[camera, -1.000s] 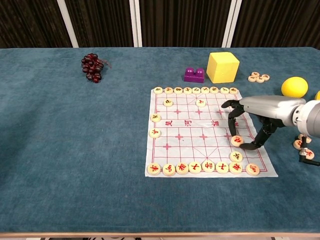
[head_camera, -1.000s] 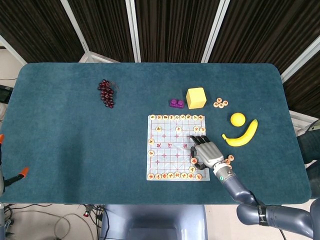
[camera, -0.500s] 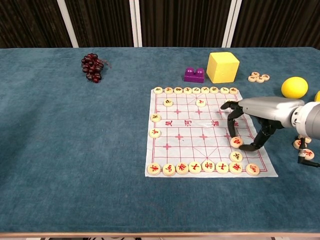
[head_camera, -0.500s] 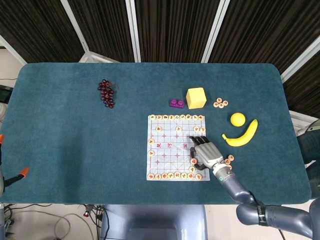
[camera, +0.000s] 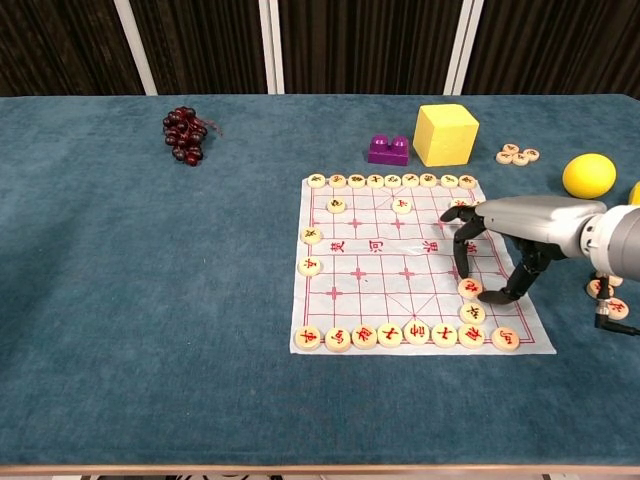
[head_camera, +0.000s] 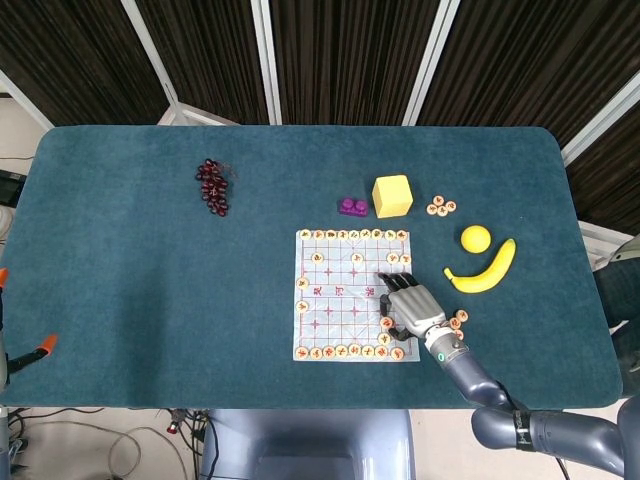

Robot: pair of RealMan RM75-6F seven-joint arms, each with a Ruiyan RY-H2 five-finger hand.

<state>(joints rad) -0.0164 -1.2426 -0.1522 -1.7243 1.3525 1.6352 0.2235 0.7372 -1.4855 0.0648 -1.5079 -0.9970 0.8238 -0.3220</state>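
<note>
Right hand pinching a chess piece on the board's right side

The right hand (camera: 500, 245) has its fingers (camera: 462, 262) curled down around a round chess piece (camera: 469, 289), thumb behind it, on the chess board (camera: 370, 270) toward the near right. Over the last second the hand and piece have crept slightly left and nearer, so a slide seems under way. The left hand is at the left edge of the head view.
</note>
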